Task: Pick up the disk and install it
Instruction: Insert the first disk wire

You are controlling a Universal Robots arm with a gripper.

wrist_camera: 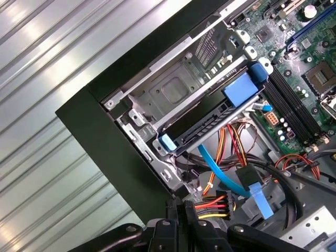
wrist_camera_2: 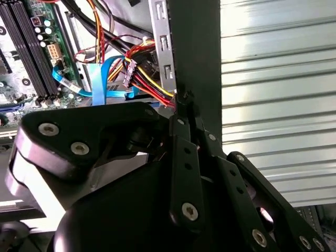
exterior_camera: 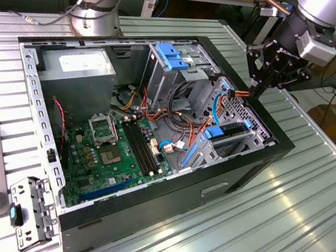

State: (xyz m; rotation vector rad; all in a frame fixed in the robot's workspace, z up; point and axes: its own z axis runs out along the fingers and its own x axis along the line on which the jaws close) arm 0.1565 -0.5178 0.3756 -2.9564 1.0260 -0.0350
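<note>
The disk point(exterior_camera: 229, 136), a dark drive with a bright blue carrier rail, sits in the drive bay at the corner of the open computer case point(exterior_camera: 162, 202) nearest the exterior view's right. In the first wrist view the disk point(wrist_camera: 210, 123) lies slanted in its metal cage, with a blue tab at one end. My gripper point(exterior_camera: 256, 89) hangs just above the case's far right wall, a short way behind the disk. Its fingers are nearly shut, with a power-cable connector between them. In both wrist views the gripper point(wrist_camera_2: 182, 102) point(wrist_camera: 181, 203) tips sit over the wall's edge beside a bundle of red, yellow and black cables point(wrist_camera: 212, 203).
A pale-blue latch plate point(exterior_camera: 171, 56) tops the tall drive cage at the case's back. The motherboard point(exterior_camera: 113, 149) covers the floor, with a power supply point(exterior_camera: 78, 67) behind it. A blue ribbon cable point(wrist_camera: 220, 170) runs near the disk. A metal bracket point(exterior_camera: 29, 213) lies on the ribbed table point(exterior_camera: 279, 233).
</note>
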